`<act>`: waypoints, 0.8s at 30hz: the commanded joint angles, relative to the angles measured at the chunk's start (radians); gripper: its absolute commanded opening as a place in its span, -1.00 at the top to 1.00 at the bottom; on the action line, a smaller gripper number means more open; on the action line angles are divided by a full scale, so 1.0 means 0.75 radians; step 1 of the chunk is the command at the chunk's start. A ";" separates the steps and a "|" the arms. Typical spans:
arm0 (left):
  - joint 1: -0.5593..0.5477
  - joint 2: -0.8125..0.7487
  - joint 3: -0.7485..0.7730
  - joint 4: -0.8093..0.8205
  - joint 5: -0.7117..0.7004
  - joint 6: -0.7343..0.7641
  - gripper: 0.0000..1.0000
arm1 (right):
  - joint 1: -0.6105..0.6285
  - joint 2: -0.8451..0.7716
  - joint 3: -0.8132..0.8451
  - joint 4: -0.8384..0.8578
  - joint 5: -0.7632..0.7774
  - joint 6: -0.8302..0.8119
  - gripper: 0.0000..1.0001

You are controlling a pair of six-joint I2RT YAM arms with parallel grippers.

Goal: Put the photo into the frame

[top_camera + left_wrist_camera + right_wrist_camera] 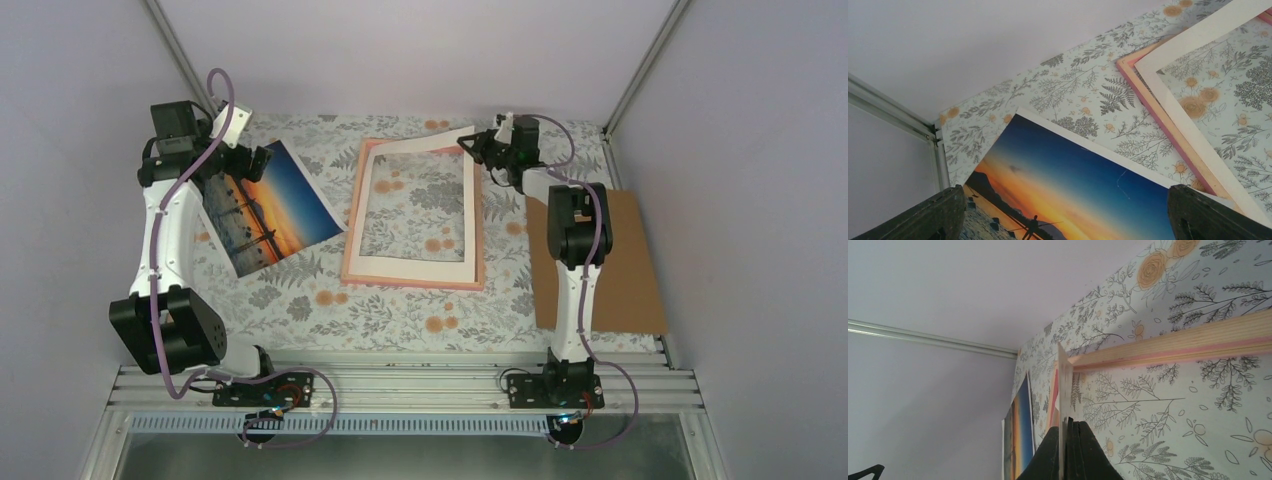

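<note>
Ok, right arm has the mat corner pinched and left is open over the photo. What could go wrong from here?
1. The right gripper holds the mat board by one far corner only; the thin board may bend or slip out.
2. The mat's near edge rests in the frame, so lifting could drag the frame askew.
3. The photo does not lie flat on the cloth; the open left gripper may push or crease it instead of catching an edge.

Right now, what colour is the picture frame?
The frame is pink, with pale wood; the left wrist view shows it best.
</note>
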 commanded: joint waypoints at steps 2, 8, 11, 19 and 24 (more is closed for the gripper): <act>-0.011 0.010 0.032 -0.008 -0.005 0.009 -1.00 | 0.032 0.036 0.050 -0.031 -0.009 -0.061 0.93; -0.011 0.014 0.032 -0.013 -0.004 0.017 -1.00 | 0.045 0.027 0.062 -0.101 0.033 -0.104 0.92; -0.011 0.020 0.033 -0.015 -0.003 0.017 -1.00 | 0.046 0.017 0.043 -0.120 0.031 -0.118 0.92; -0.011 0.033 0.043 -0.019 0.001 0.025 -1.00 | 0.050 0.012 0.049 -0.172 0.041 -0.184 0.87; -0.013 0.042 0.047 -0.014 0.005 0.023 -1.00 | 0.059 0.032 0.090 -0.179 0.050 -0.196 0.85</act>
